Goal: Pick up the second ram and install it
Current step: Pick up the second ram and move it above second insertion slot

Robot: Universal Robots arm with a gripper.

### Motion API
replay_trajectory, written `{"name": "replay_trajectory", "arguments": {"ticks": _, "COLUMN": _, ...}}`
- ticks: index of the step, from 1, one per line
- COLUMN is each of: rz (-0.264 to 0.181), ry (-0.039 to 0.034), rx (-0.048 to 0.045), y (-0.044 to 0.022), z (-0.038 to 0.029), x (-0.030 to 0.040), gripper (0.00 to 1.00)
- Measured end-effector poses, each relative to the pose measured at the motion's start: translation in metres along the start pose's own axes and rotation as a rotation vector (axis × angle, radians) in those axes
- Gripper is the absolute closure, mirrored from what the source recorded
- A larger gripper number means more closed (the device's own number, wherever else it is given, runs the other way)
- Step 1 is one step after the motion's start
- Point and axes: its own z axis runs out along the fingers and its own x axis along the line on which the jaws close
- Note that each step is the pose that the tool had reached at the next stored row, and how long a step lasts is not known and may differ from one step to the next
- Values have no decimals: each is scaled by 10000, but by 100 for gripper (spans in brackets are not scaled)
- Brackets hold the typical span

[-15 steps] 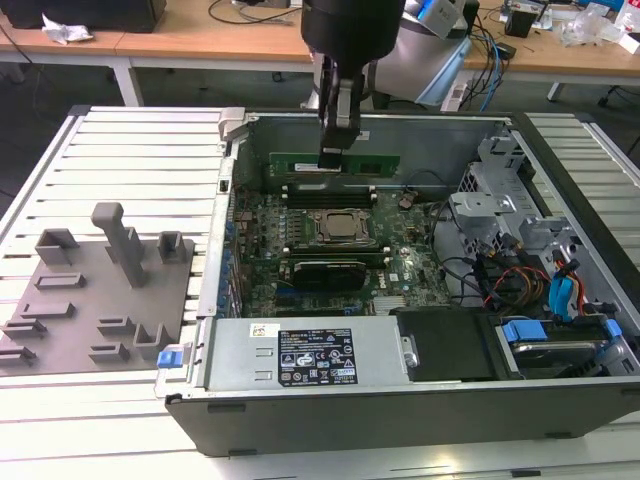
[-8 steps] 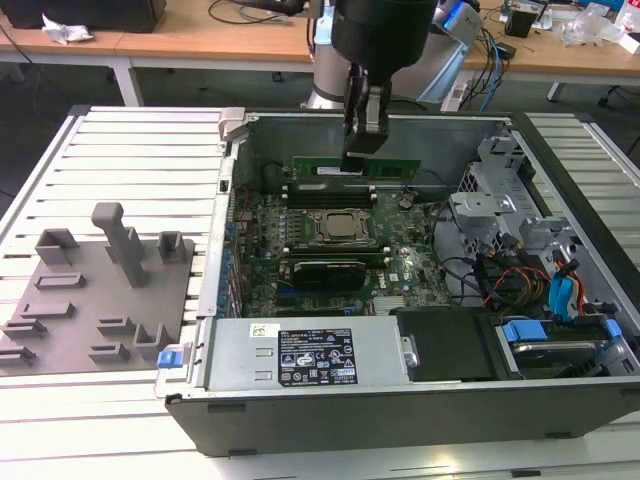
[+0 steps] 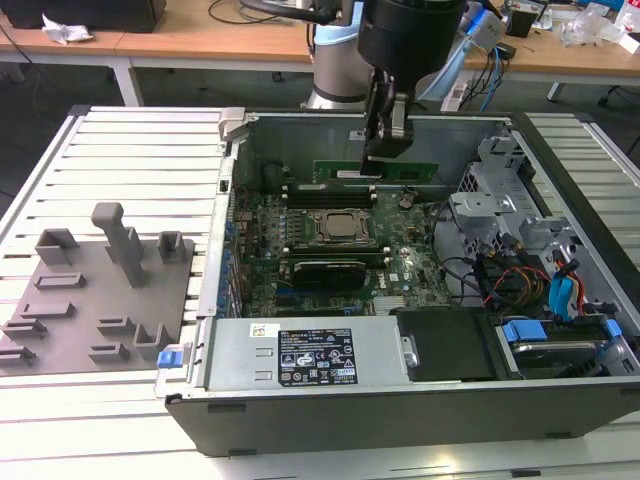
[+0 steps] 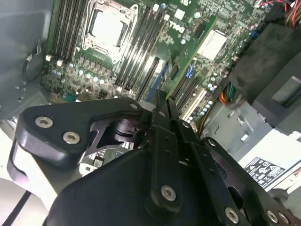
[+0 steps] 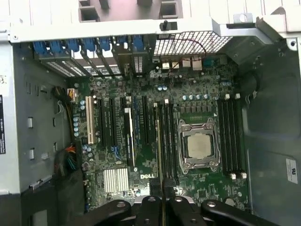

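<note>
My gripper [image 3: 385,155] is shut on the second ram [image 3: 420,170], a long narrow green stick, and holds it level inside the open computer case above the motherboard [image 3: 400,275]. In the first wrist view the ram [image 5: 159,141] shows edge-on, running parallel to the black slot rails [image 5: 169,141] beside the square metal socket [image 5: 200,143], with the gripper [image 5: 162,200] clamped at its middle. In the second wrist view the ram [image 4: 193,49] stretches away from the gripper [image 4: 162,101] over the board. Whether it touches a slot cannot be told.
The case walls [image 3: 235,180] surround the board. A power supply [image 3: 320,355] lies along the near side. A drive cage with coloured cables [image 3: 520,265] fills the exterior view's right. A grey fixture plate [image 3: 95,300] with pegs sits at the exterior view's left.
</note>
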Motion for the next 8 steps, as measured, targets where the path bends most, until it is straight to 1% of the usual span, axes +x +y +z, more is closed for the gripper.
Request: {"name": "replay_trajectory", "arguments": {"ticks": 8, "rz": 0, "ry": -1, "rx": 1, "y": -4, "z": 1, "x": -1, "gripper": 87}}
